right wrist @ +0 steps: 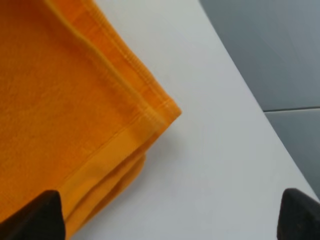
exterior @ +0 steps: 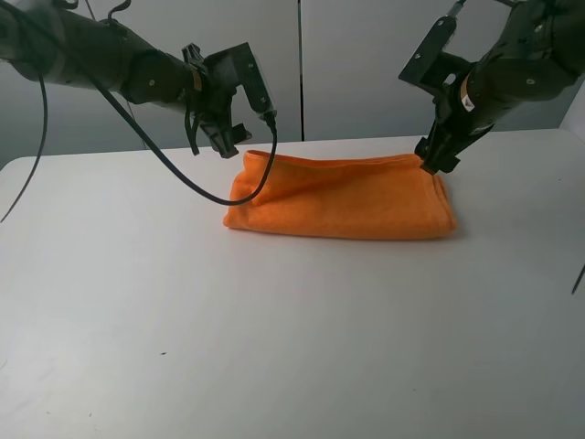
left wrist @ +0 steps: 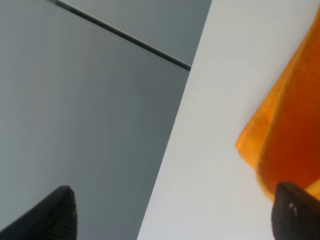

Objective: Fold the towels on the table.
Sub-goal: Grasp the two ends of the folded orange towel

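Observation:
The orange towel (exterior: 343, 197) lies folded into a long band on the white table (exterior: 274, 347), at the back middle. My left gripper (exterior: 224, 137) hangs open and empty just above and behind the towel's left far corner. In the left wrist view its fingertips (left wrist: 55, 215) stand wide apart, with the towel's corner (left wrist: 290, 130) beside one of them. My right gripper (exterior: 437, 163) is above the towel's right far corner. In the right wrist view it (right wrist: 170, 217) is open, and the layered corner with the woven band (right wrist: 100, 115) lies flat on the table, well below the fingers.
A black cable (exterior: 247, 187) loops down from the left arm over the towel's left end. The table's far edge runs close behind the towel, against a grey panelled wall (exterior: 366, 64). The table's rounded corner (exterior: 11, 165) is at far left.

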`<action>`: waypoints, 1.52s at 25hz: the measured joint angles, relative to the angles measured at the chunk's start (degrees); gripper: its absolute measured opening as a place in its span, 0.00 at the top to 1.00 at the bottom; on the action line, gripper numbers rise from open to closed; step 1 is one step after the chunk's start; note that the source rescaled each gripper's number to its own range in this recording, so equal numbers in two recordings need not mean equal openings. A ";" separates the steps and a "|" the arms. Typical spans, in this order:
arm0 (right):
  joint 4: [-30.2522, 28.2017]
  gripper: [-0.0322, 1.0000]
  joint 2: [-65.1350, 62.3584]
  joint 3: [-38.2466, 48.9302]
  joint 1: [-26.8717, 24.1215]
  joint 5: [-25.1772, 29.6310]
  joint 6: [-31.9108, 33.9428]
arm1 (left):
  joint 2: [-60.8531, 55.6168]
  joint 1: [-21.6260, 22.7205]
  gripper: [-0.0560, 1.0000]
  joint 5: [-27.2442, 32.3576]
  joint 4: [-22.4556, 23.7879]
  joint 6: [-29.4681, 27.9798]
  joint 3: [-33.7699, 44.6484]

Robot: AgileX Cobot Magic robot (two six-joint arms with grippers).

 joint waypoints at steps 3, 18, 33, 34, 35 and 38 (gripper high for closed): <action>6.49 0.08 -1.38 0.02 0.00 1.67 1.22 | -2.15 0.00 0.00 3.53 -0.69 -4.48 0.00; 32.49 0.08 -1.53 -0.03 -0.06 5.90 -4.33 | -4.25 0.60 0.00 29.16 -35.72 -7.01 0.00; 50.53 0.00 1.56 -0.03 -4.08 6.04 -12.46 | 2.22 1.74 0.00 15.34 -40.48 -3.94 0.00; 51.57 0.00 1.69 -0.03 -4.85 6.04 -13.14 | 2.34 1.74 0.00 14.21 -40.48 -3.94 0.00; 52.85 0.00 1.81 -0.03 -5.43 6.04 -13.82 | 2.56 1.74 0.00 13.18 -40.48 -3.94 0.00; 58.06 0.00 2.83 -0.03 -7.57 6.04 -17.69 | 3.22 1.74 0.00 11.04 -40.36 -3.94 0.00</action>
